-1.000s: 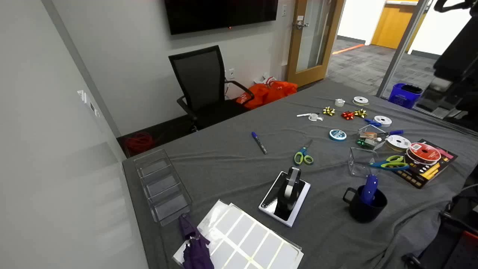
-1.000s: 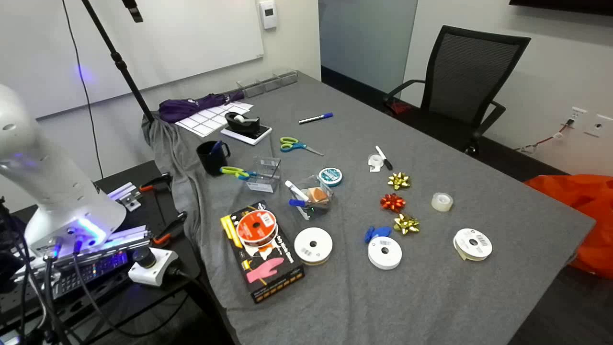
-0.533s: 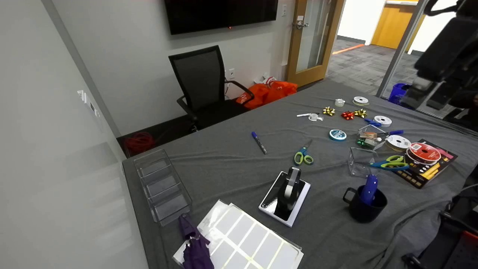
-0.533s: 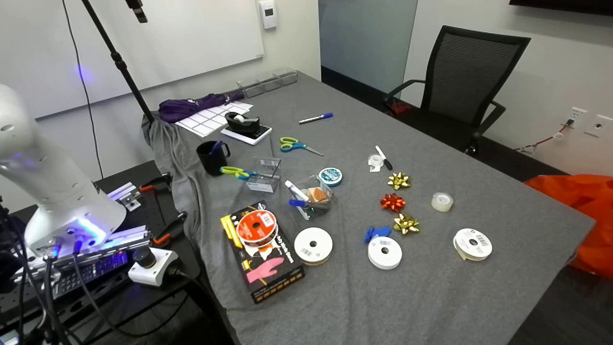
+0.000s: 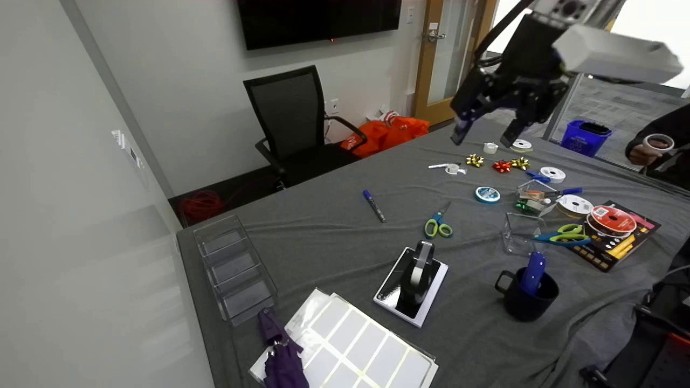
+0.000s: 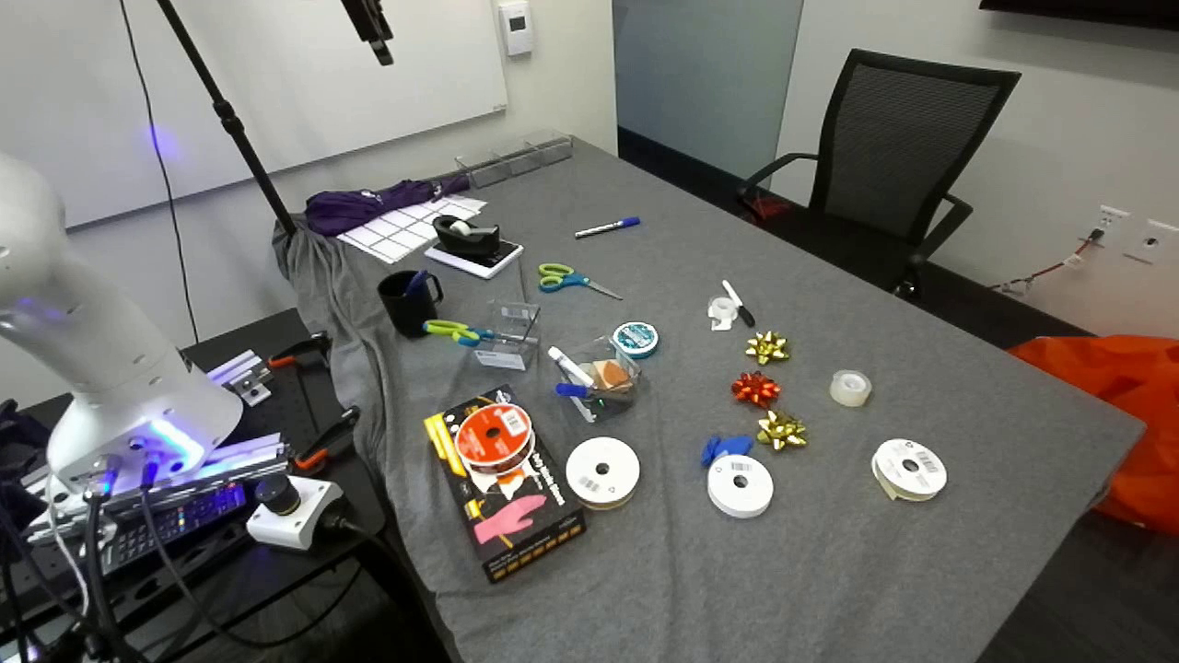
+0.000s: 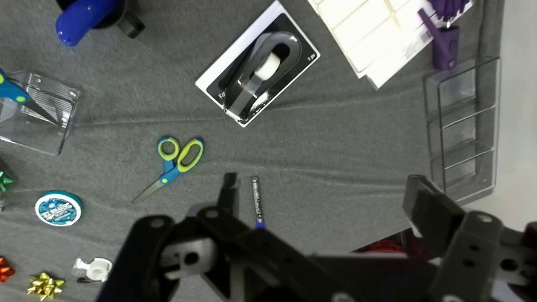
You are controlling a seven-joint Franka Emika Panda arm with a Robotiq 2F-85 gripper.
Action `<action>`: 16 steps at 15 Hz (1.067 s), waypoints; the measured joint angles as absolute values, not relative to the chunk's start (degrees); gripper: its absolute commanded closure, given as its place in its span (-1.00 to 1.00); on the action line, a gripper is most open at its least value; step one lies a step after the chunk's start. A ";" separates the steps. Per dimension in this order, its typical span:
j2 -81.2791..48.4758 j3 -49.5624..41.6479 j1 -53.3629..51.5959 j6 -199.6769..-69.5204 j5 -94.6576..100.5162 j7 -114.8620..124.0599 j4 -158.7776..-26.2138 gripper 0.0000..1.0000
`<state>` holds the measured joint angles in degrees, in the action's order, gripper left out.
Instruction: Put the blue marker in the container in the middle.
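Observation:
The blue marker (image 5: 374, 206), silver with a blue cap, lies on the grey cloth. It also shows in an exterior view (image 6: 608, 227) and the wrist view (image 7: 257, 197), where a finger link hides most of its cap. A clear tray (image 5: 237, 276) with several compartments in a row lies at the table's far end; the wrist view shows it at the right (image 7: 470, 117). Clear holders stand mid-table: one with scissors (image 6: 505, 354), one with pens (image 6: 626, 368). My gripper (image 5: 483, 138) is open and empty, high above the table. In the wrist view (image 7: 325, 184) the marker appears between its fingers.
Loose scissors (image 5: 439, 223) lie near the marker. A tape dispenser (image 5: 418, 275), black mug (image 5: 525, 302), label sheets (image 5: 350, 345) and purple umbrella (image 5: 283, 355) are around. Ribbon spools (image 6: 602, 470), bows (image 6: 755, 389) and a box (image 6: 516, 516) are on the table. A person's hand (image 5: 644, 153) shows at one edge.
My arm has swung in from the right edge of an exterior view over the table, so the open gripper now shows there. The things on the table have not moved.

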<state>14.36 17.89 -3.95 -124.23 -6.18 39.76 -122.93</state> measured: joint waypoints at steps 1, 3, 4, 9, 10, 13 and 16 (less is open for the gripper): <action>11.02 17.75 -3.89 -124.39 -4.33 40.66 -121.00 -1.00; 4.35 17.17 -4.06 -124.03 -1.98 40.92 -116.70 -1.00; 1.02 16.61 -4.32 -123.51 -1.25 40.54 -114.26 -1.00; -13.64 12.22 -6.58 -118.41 2.19 35.01 -99.90 -1.00; -16.09 11.18 -7.10 -116.89 3.24 33.53 -96.83 -1.00; -21.35 8.92 -8.33 -114.15 6.22 30.63 -89.82 -1.00; -22.25 8.75 -8.73 -113.71 6.43 30.41 -88.45 -1.00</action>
